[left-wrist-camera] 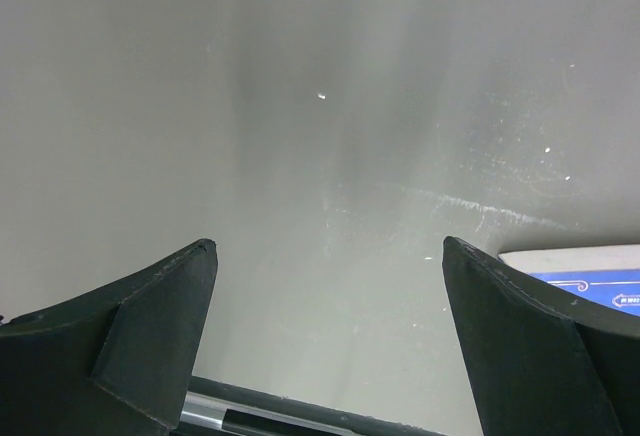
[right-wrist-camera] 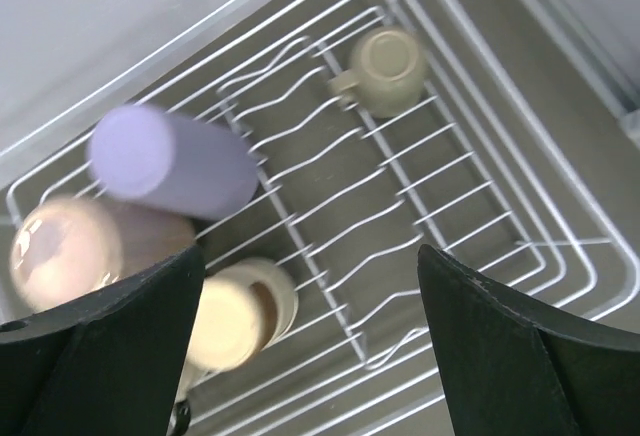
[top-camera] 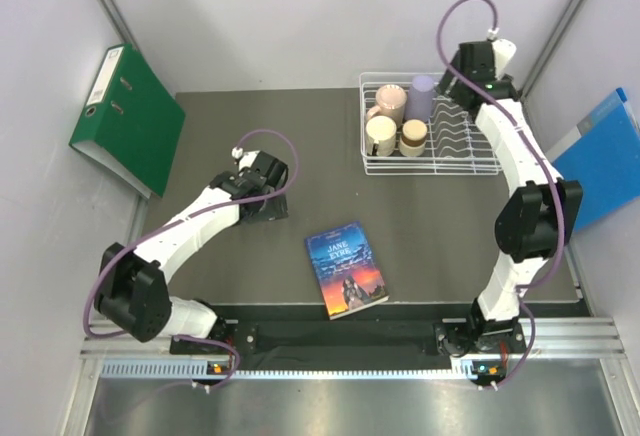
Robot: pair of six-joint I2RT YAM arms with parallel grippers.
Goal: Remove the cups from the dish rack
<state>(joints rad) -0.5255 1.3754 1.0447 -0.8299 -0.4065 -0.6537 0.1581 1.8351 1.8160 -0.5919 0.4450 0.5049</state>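
The white wire dish rack point(top-camera: 470, 161) stands at the back right of the table. In its left part are a lilac tumbler point(top-camera: 421, 98), a salmon-pink cup point(top-camera: 388, 102), a pale peach mug point(top-camera: 381, 135) and a beige-olive mug point(top-camera: 413, 138). My right gripper point(top-camera: 478, 74) hangs open and empty above the rack's back right. Its wrist view point(right-wrist-camera: 310, 251) shows the rack wires point(right-wrist-camera: 400, 216), the lilac tumbler point(right-wrist-camera: 175, 161), the salmon-pink cup point(right-wrist-camera: 65, 251), the peach mug point(right-wrist-camera: 235, 316) and the beige-olive mug point(right-wrist-camera: 388, 68). My left gripper point(top-camera: 265, 201) is open and empty, low over the bare table point(left-wrist-camera: 329, 243).
A Jane Eyre paperback point(top-camera: 347, 268) lies at the front middle; its corner shows in the left wrist view point(left-wrist-camera: 585, 261). A green binder point(top-camera: 130, 116) leans at the back left. A blue folder point(top-camera: 600, 156) leans on the right wall. Walls close off three sides.
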